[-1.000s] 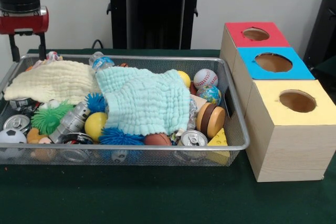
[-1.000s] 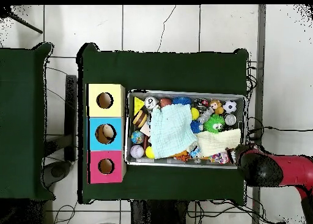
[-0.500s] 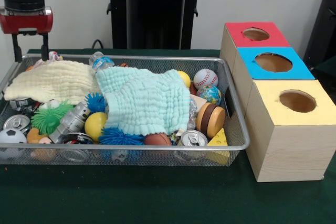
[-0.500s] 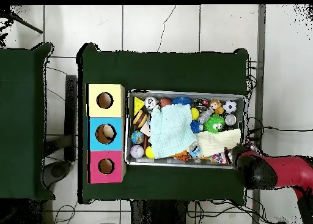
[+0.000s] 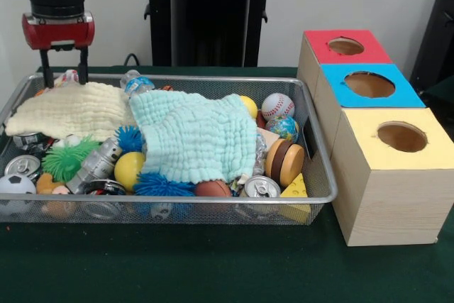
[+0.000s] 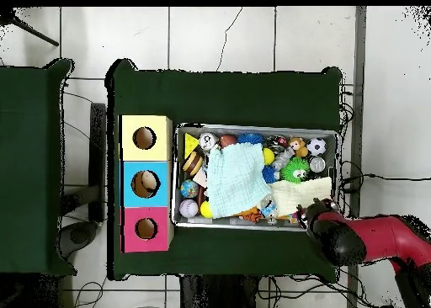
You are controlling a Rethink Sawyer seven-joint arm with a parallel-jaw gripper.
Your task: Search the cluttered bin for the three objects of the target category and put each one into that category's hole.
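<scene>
Search stage — tool with its two prongs set apart and empty, poised above the bin's far corner by the yellow cloth; target category untold, so next comes, probably, lifting a cloth — balls and cans lie half hidden.

Mint-green cloth, cream cloth, spiky blue ball, red-stitched white baseball; boxes topped red, blue, yellow on dark green tabletop.

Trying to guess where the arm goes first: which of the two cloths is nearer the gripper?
The pale yellow cloth; the gripper hangs right over its far edge, while the mint green cloth lies farther along the bin.
</scene>
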